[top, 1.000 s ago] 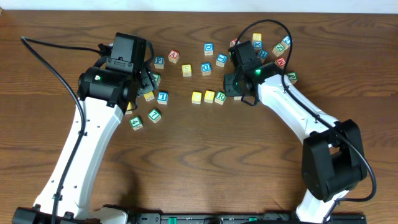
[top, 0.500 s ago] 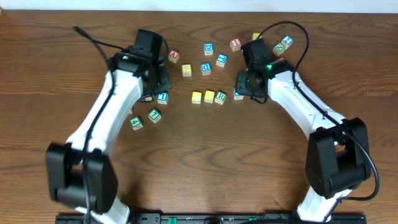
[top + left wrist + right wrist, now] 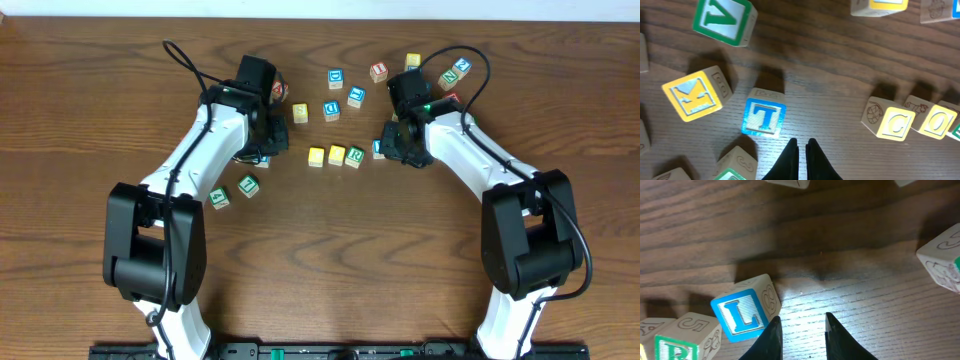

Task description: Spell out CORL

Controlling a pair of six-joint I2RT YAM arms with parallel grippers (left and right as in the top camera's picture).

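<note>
1. The row lies mid-frame in the overhead view: C block (image 3: 896,125), O block (image 3: 935,124), R block (image 3: 354,156), then L block (image 3: 742,315) just beside R.
2. The right jaws stand just right of L. They have narrowed to a small gap and hold nothing.
3. The left jaws, wide a second ago, are now pressed together and empty, at the lower right of the T block (image 3: 763,118).
4. The row has four blocks, two of them yellow. Over ten loose blocks (image 3: 331,110) are scattered on the worktop (image 3: 320,260).

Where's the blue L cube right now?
Right wrist view, lower left: the L cube sits tilted just outside the open right gripper, not between its fingers, beside the R cube at the row's end.
</note>
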